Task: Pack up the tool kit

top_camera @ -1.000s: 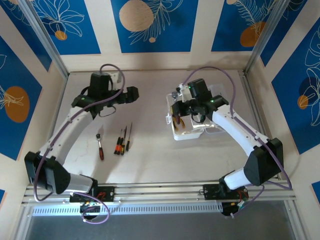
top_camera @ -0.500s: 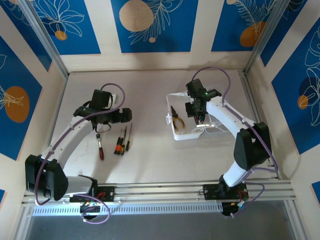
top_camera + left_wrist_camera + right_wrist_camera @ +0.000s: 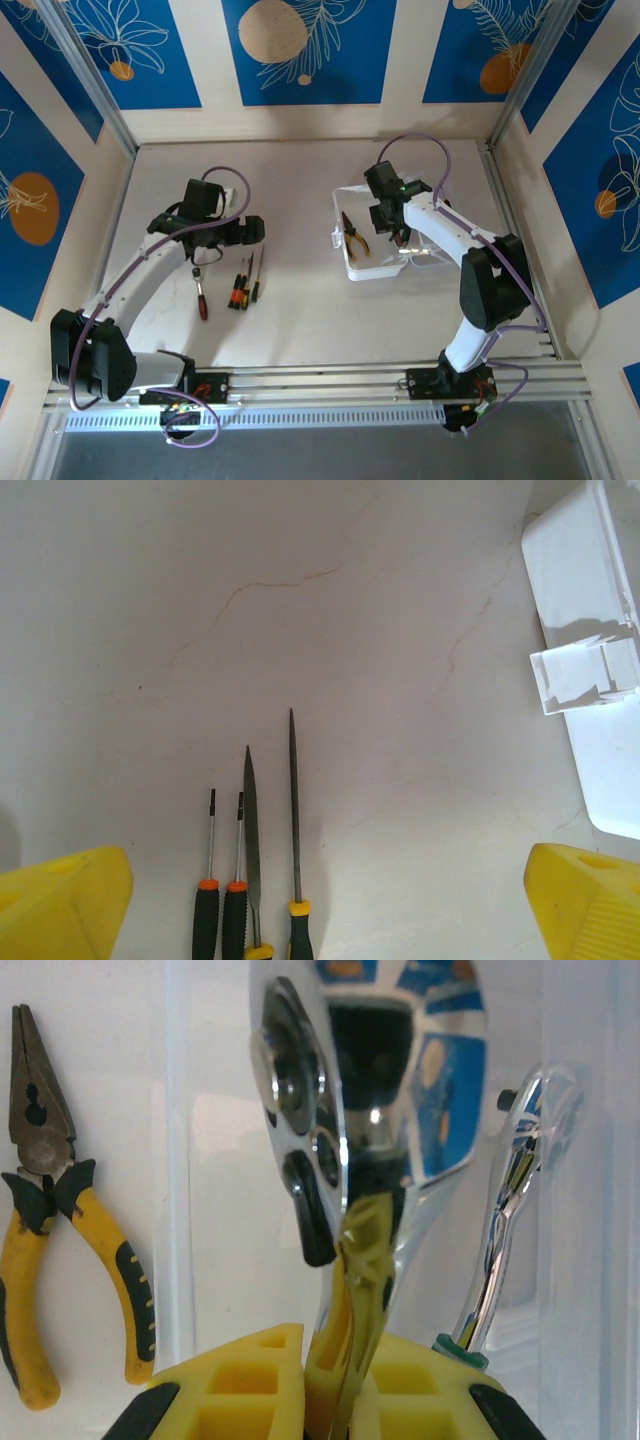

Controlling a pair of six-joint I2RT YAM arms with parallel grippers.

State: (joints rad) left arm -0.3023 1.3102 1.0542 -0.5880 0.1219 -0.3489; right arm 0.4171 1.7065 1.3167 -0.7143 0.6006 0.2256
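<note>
— Two grippers: how do they stand?
— My left gripper gapes wide above the screwdrivers on the table. My right gripper pinches the metal ratchet over the case, pliers inside.

Pale bench carrying four slim tools beneath left jaws, red-handled ratchet beside, white case under right jaws.

Bare table lies open between the screwdrivers and the case.
</note>
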